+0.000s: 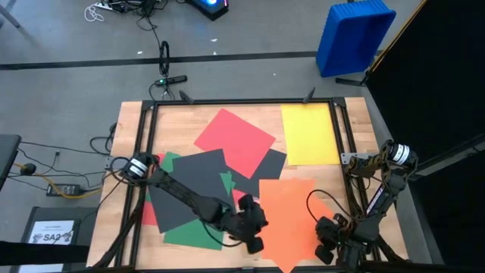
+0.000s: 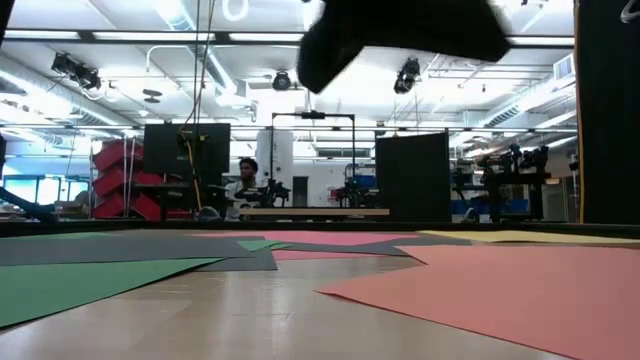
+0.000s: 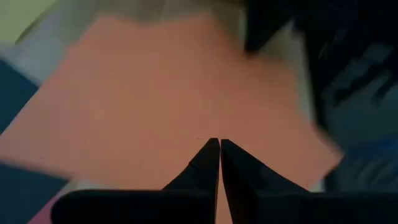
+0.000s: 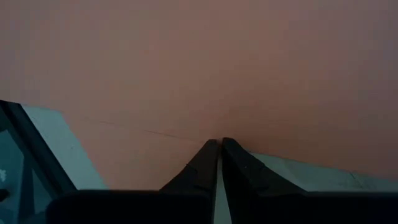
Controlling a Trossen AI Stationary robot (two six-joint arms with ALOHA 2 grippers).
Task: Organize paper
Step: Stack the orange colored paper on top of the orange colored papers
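Coloured paper sheets lie flat on the wooden table: a yellow one (image 1: 309, 134) at the far right, a red one (image 1: 235, 140), two dark grey ones (image 1: 189, 186) (image 1: 261, 168), a green one (image 1: 189, 231) and an orange one (image 1: 292, 216) at the near middle. The grey, green and red sheets overlap. My left gripper (image 1: 256, 239) (image 3: 219, 142) is shut and hangs above the orange sheet's (image 3: 174, 93) left part, touching nothing. My right gripper (image 1: 324, 254) (image 4: 219, 142) is shut, pointing steeply down at the orange sheet's near right edge. My right gripper comes from above with its shut fingertips (image 4: 211, 152) at the orange sheet's edge (image 4: 217, 127), where bare wood begins. The sheet lies flat on the table. Whether the tips press on the paper, I cannot tell.
A black frame rail (image 1: 242, 101) runs round the table. A blue bin (image 1: 355, 34) stands on the floor beyond the far right corner. A white printed sheet (image 1: 57, 231) lies off the table at the left. Bare wood (image 1: 356, 136) shows right of the yellow sheet.
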